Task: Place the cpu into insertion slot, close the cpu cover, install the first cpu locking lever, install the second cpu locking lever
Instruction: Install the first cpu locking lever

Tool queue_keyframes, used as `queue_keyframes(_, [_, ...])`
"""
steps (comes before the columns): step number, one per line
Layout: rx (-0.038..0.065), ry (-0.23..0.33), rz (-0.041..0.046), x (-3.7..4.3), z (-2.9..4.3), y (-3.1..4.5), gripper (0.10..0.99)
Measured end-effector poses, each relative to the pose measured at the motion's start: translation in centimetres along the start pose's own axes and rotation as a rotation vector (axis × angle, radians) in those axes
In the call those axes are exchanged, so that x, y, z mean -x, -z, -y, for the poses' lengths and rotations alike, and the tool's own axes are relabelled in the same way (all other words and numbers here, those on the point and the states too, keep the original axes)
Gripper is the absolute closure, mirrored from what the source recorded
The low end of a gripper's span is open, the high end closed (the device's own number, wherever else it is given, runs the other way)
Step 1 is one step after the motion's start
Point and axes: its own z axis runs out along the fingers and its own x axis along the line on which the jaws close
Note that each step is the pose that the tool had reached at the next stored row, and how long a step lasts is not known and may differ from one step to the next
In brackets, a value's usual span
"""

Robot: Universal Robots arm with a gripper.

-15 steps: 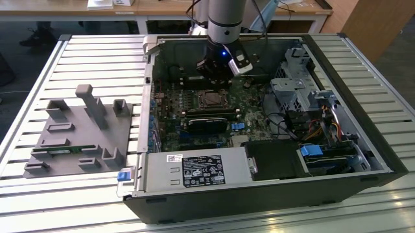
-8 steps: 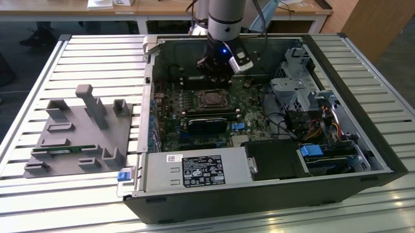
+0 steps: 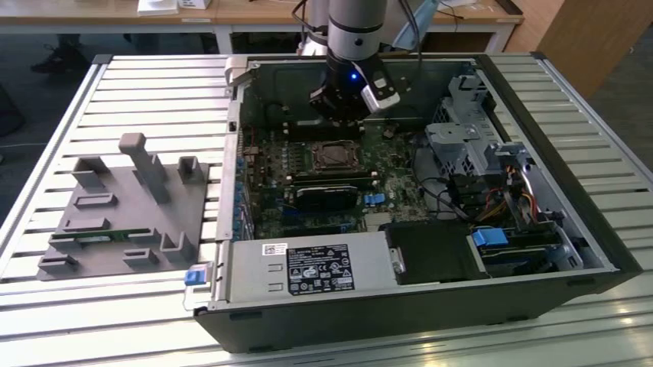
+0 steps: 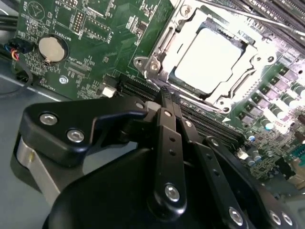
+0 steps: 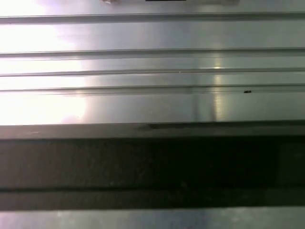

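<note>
- the gripper [image 4: 167,98] hangs just beside the insertion slot [image 4: 209,57], its fingers [image 4: 167,124] pressed together on nothing;
- the cpu [image 4: 212,55] sits in the slot; the cpu cover [image 4: 164,45] lies closed around it;
- in the exterior view the arm [image 3: 357,30] reaches into the open computer case [image 3: 571,229] above the motherboard [image 3: 306,191]

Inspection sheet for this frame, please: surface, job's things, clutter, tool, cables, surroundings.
Surface: ribbed metal table.
Job's things: cpu lies in the insertion slot; cpu cover down around it; levers cannot tell.
Clutter: grey fixture tray on the exterior view's left of the open computer case.
Tool: above the board beside the slot, fingertips together, holding nothing.
Cables: bundle inside the case.
Surroundings: wooden desk behind.
</note>
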Motion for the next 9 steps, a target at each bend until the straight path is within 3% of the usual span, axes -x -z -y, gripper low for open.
queue_keyframes(9, [0.0, 0.0, 0.0001, 0.01, 0.36, 0.01, 0.98])
